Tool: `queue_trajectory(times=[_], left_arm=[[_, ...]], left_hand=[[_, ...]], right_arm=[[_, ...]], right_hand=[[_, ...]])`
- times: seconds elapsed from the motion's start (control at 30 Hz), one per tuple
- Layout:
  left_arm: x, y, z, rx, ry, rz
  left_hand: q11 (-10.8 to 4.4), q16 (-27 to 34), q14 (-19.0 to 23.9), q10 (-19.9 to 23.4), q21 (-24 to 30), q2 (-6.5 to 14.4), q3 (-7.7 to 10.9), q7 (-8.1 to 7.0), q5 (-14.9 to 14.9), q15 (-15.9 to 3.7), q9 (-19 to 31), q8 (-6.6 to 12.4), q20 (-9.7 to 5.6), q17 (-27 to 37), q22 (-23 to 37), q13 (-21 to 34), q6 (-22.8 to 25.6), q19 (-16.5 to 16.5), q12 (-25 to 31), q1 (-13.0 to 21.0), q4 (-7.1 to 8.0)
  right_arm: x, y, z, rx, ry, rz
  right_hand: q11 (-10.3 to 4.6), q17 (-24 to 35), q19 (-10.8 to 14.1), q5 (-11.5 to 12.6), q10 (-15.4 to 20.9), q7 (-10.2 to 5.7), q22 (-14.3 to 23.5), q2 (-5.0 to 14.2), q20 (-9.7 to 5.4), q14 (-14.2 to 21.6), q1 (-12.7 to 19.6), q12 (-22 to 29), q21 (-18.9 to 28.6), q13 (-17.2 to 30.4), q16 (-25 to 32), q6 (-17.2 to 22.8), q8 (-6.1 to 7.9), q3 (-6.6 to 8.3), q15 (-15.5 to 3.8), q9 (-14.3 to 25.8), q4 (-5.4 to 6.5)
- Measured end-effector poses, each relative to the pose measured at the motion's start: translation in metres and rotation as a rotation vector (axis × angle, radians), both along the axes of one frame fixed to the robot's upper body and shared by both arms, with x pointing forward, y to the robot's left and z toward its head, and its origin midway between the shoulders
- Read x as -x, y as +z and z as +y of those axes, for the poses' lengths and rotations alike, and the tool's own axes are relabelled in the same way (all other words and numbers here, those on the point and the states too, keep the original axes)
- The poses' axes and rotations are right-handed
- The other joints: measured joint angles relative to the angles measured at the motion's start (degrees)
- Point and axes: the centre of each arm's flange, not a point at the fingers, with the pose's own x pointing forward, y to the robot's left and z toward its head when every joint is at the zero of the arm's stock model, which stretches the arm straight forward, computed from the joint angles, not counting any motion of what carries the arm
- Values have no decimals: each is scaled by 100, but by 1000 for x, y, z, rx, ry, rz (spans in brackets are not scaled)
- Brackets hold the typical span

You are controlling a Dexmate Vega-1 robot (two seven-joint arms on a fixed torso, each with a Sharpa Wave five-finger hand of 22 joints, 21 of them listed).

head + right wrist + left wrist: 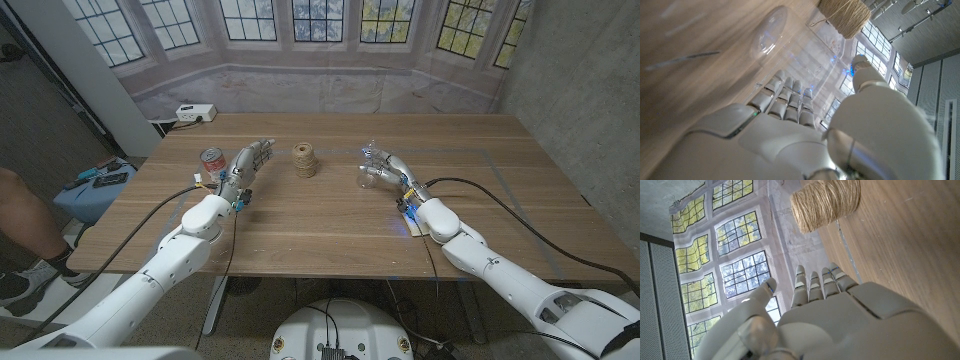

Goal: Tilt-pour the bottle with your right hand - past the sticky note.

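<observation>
Right hand [385,170] is open near the clear bottle [370,168], seemingly tilted toward nine o'clock. Left hand [245,165] waits, fingers together.

No legible text, brand, number or sign in any view; the can [212,161] near the left hand carries a red label, lettering too small to read; the clear bottle [805,47] shows no readable print.
</observation>
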Motion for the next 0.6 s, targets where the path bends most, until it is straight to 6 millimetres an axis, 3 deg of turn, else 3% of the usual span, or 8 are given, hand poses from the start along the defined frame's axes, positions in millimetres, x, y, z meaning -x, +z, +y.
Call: queue_trajectory(times=[0.37, 0.6], left_arm=[[4, -2, 0, 4, 8, -6], [6, -2, 2, 4, 9, -11]], left_hand=[[0, 0, -1, 0, 0, 0, 8, 0, 0, 0, 8, 0, 0, 1, 0, 0, 0, 0, 0, 0, -40], [0, 0, -1, 0, 0, 1, -2, 0, 0, -1, 8, 0, 22, 1, 0, 0, 0, 23, 0, 45, -49]], right_arm=[[-1, -3, -4, 17, 37, 11], [0, -3, -3, 25, 61, 12]], right_hand=[[78, -156, -393, 0, -330, 49, -1, 21, -23, -435, -101, -210, -22, -70, 0, -274, -88, -54, 169, 0, -8], [95, -208, -514, 0, -409, 71, -1, 14, -27, -578, -120, -311, -21, -97, 0, -377, -89, -70, 223, 1, -24]])
